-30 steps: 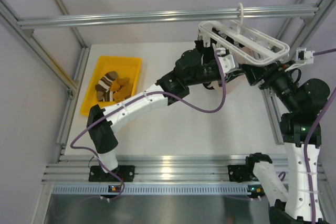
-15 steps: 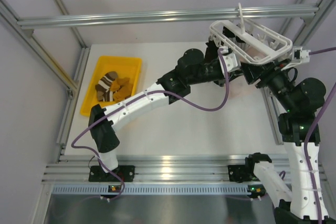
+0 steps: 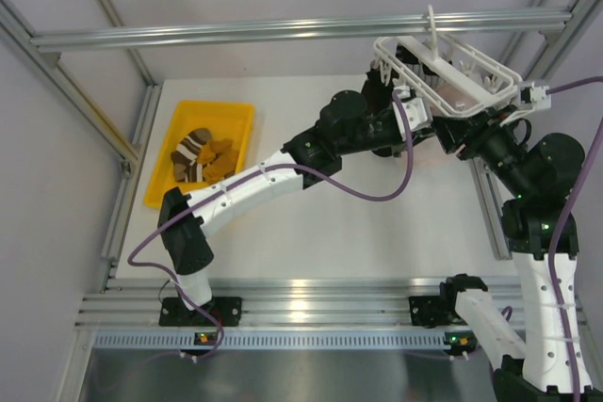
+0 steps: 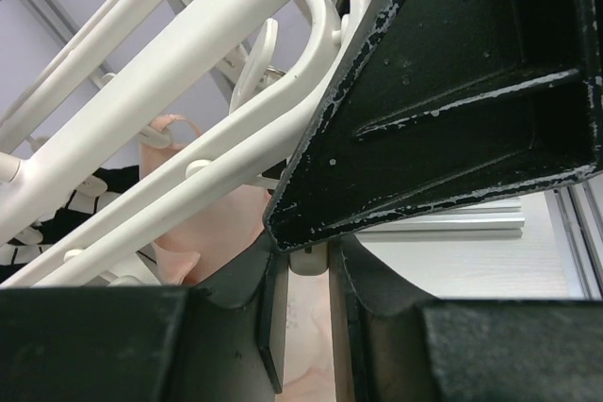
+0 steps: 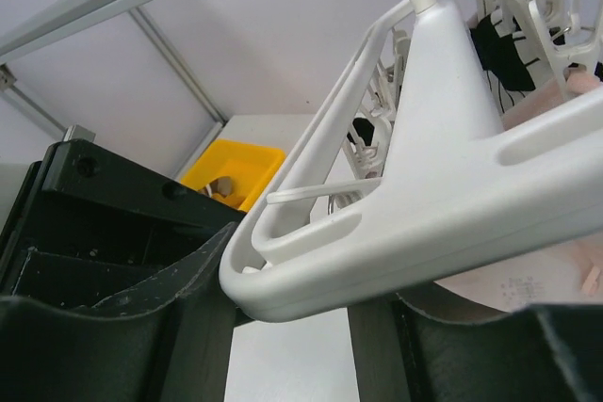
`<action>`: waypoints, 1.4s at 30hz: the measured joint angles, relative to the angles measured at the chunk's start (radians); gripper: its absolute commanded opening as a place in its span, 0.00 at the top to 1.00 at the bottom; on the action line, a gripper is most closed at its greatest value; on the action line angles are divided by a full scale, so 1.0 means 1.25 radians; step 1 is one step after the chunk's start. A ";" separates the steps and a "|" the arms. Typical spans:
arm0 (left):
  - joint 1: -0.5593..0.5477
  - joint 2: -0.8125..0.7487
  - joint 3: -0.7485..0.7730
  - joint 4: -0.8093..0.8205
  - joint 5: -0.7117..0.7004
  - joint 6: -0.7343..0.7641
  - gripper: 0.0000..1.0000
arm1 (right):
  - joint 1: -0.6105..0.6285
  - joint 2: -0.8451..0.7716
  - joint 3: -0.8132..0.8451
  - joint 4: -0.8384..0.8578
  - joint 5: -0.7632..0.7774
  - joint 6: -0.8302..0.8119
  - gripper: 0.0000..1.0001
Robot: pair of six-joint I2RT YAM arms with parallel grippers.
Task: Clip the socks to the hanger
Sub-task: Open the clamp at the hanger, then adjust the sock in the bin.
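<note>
The white hanger point(image 3: 450, 71) hangs by its hook from the aluminium bar, tilted. A pale pink sock point(image 4: 224, 225) and a black sock point(image 4: 105, 185) hang in its clips. My left gripper point(image 3: 411, 108) is under the hanger's left side, shut on a small white clip point(image 4: 308, 261), with pink fabric showing behind the jaws. My right gripper point(image 5: 283, 327) stands open at the hanger's right end; the frame's rounded corner point(image 5: 311, 275) lies across its fingertips. A brown striped sock point(image 3: 191, 150) and a mustard sock point(image 3: 222, 159) lie in the yellow tray.
The yellow tray point(image 3: 212, 108) sits at the table's back left. The long aluminium bar point(image 3: 236, 33) crosses overhead above the hanger. Frame rails run along the table's left and right edges point(image 3: 488, 204).
The hanger has kept nearly the same pose and place. My right gripper's jaws have narrowed around the hanger's corner. The left gripper holds as before.
</note>
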 measured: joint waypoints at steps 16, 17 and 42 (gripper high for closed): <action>-0.003 -0.021 -0.046 0.050 -0.002 0.003 1.00 | 0.004 -0.038 -0.039 0.032 0.027 0.023 1.00; -0.003 -0.022 -0.050 0.052 -0.002 0.003 0.99 | 0.005 -0.039 -0.042 0.036 0.027 0.026 1.00; -0.050 -0.123 -0.270 0.104 -0.045 -0.106 0.44 | 0.004 -0.033 -0.048 0.105 0.040 0.109 1.00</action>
